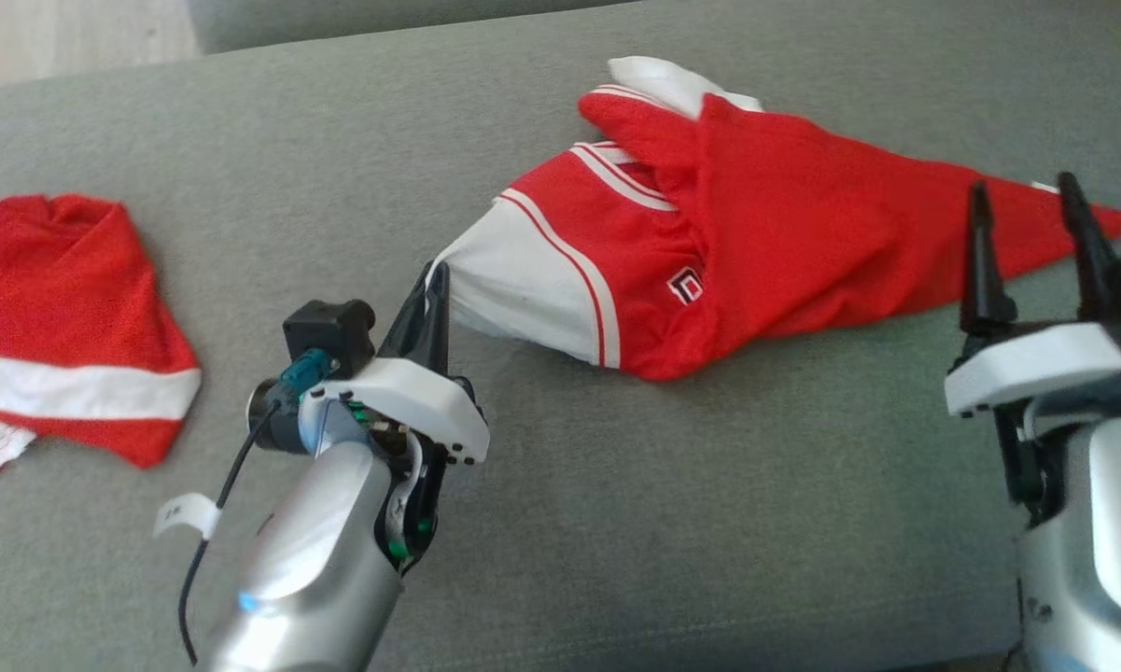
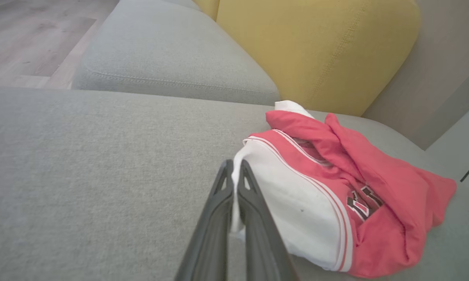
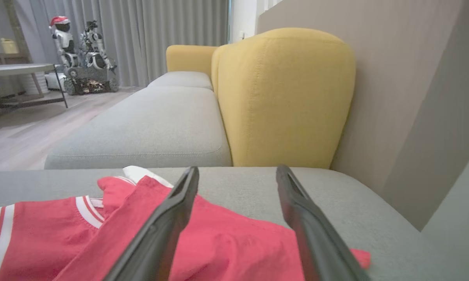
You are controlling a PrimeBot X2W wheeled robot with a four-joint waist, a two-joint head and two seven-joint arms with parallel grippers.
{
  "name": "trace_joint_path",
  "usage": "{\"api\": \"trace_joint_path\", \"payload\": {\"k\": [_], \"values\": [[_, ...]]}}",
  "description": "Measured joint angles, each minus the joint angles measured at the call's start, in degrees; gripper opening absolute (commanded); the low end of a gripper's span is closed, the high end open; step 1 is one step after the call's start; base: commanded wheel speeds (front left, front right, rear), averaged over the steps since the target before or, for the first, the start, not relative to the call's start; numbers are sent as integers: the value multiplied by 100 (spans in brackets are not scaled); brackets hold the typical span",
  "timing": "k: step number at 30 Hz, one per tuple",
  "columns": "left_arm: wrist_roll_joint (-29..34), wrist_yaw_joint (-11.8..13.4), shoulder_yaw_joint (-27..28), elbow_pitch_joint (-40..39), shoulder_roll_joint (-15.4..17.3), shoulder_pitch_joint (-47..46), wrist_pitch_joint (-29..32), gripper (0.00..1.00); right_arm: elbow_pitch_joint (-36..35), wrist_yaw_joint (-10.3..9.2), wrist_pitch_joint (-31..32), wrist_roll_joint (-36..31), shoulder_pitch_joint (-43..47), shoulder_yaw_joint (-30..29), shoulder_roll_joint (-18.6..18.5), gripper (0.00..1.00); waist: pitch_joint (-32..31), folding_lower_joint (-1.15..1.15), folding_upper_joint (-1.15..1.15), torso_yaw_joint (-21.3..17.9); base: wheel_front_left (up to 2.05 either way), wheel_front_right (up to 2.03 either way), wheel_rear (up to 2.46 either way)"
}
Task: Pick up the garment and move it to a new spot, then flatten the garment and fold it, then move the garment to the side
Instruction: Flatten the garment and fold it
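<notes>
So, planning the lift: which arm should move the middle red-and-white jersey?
Left, likely: the left fingers grip the white edge of the red-and-white fabric jersey; the right fingers stand open by its red tip.

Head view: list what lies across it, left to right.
Red cloth with a white band → left tool → red and white garment → right tool.

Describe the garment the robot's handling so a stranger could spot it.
On the grey seat before the yellow backrest lie two red garments. Take the long garment near the middle, not the crumpled garment at the left. Only its white corner is pinched in the left end effector.
</notes>
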Motion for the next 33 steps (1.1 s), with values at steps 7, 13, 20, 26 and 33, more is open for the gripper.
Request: {"api": "trace_joint_path", "payload": {"k": [7,13,20,26,33], "values": [[-10,-51,-209,-170,0,14,0,0,426,1,553,57,-662,697,-556,100,157,0,0,261,0,0,0],[-123,-51,-497,-244,8,2,-1,0,1194,1,876,415,-1546,1436,-970,100,393,0,0,447,0,0,0],[-235,-48,-778,-360,9,-158,-1,0,2208,1,975,717,-2359,1796,-1095,100,660,0,0,686,0,0,0],[-321,10,-942,-422,10,-304,-1,0,3094,1,920,962,-2874,1830,-889,100,906,0,0,881,0,0,0],[-321,35,-1009,-456,13,-328,-1,0,3908,0,624,980,-3288,1798,-706,100,1076,0,0,990,0,0,0]]}}
